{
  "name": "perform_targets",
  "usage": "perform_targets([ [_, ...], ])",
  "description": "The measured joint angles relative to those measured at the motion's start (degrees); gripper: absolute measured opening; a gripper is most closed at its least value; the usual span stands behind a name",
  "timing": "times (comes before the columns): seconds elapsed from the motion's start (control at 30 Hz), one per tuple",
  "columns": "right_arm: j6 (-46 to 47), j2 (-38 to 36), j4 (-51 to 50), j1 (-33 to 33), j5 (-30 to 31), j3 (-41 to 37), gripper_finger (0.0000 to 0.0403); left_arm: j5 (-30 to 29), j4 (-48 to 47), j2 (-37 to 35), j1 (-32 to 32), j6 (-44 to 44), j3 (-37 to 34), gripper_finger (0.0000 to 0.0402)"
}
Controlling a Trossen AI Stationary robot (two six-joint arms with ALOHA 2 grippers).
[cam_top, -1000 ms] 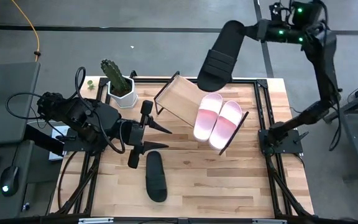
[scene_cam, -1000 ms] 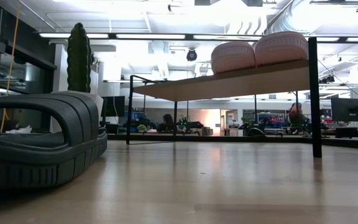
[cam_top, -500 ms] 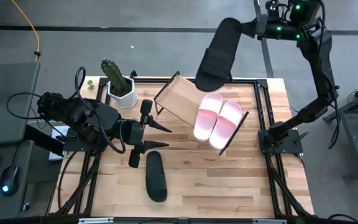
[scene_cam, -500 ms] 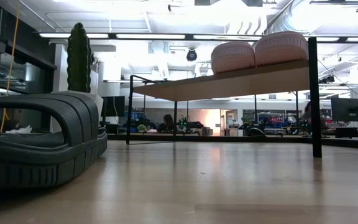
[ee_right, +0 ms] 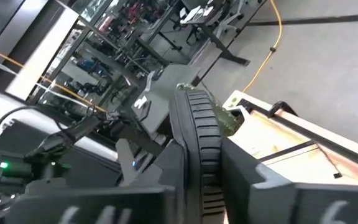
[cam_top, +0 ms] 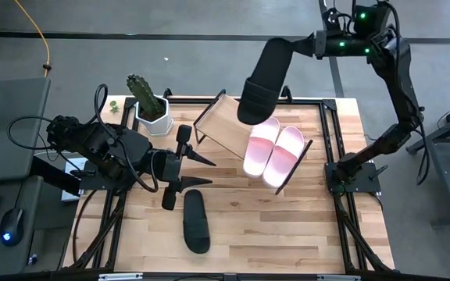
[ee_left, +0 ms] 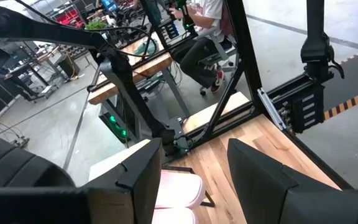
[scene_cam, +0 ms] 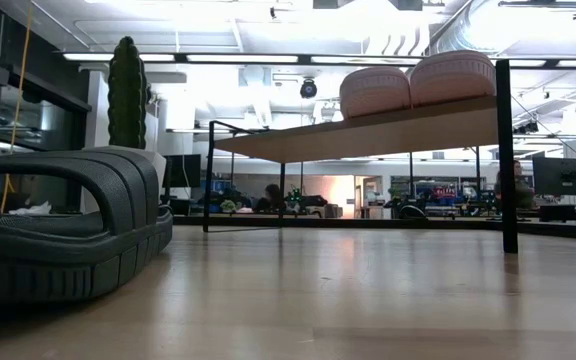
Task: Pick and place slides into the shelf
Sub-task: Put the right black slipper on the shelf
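Low view, pale wooden tabletop [scene_cam: 368, 300], bright workshop behind, ceiling lights [scene_cam: 268, 57]

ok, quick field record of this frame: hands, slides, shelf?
right hand: shut on black slide, held in the air over the shelf's back edge
left hand: open, empty, high over table left
shelf: two pink slides on its right half, left half bare
other black slide: on the table, front centre
cactus: back left
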Motion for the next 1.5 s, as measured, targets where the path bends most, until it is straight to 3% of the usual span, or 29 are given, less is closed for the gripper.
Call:
perform_targets([
  [0.1,0.0,0.2,-0.3,1.2,0.1,0.0,0.0029,0.0,0.0,0.0,0.0,0.0,0.0,0.0172],
  [0.53,-1.8,0.3,-6.6,2.5,5.6,0.0,0.0034,0.0,0.0,0.0,0.0,0.0,0.0,0.0172],
  [0.87,-7.7,0.4,-15.1,-6.0,2.7,0.0,0.0028,0.0,-0.2,0.0,0.0,-0.2,0.0,0.0172],
  [1.2,-9.0,-0.9,-14.1,-10.2,-5.3,0.0,0.0028,-0.9,-1.2,0.0,0.0,-1.5,0.0,0.0172],
  [1.5,-7.8,-10.6,-15.6,-6.6,2.1,0.0,0.0028,-1.3,-2.6,-0.1,0.0,-1.5,0.0,0.0172],
])
